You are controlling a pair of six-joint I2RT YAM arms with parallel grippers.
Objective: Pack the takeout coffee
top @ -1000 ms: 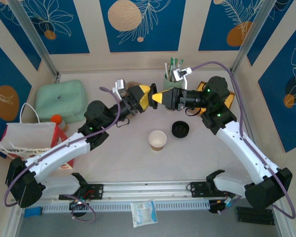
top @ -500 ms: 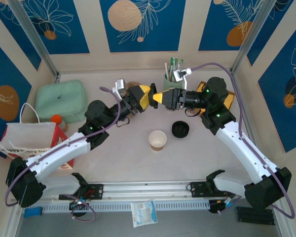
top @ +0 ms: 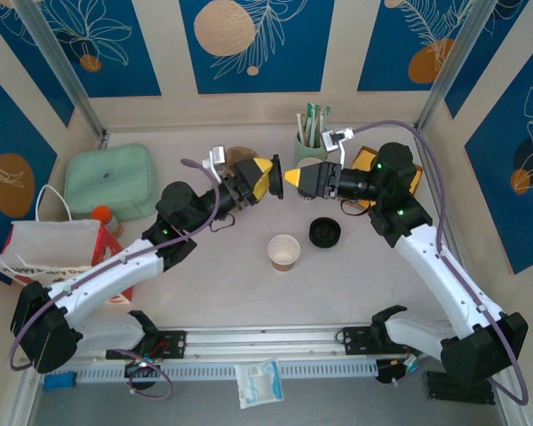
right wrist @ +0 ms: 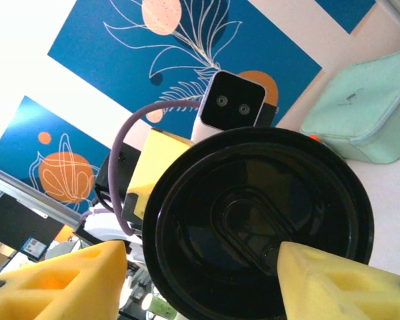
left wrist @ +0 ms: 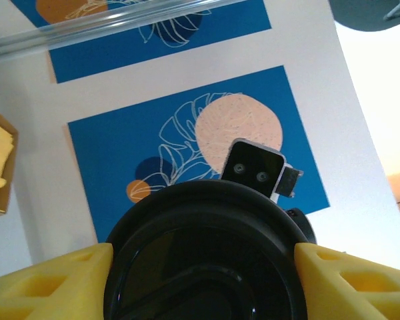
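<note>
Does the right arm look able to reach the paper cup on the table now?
Probably yes. The cup stands free on the table with nothing over it, and the right hand hangs open a little beyond it.

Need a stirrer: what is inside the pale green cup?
Green and white sticks stand in the pale green cup, tops poking out; their lower ends and the cup's bottom are hidden.

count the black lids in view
2. One lid is in the left gripper, raised between the arms; the other lid lies on the table, right of the paper cup. Possibly a stack.
</note>
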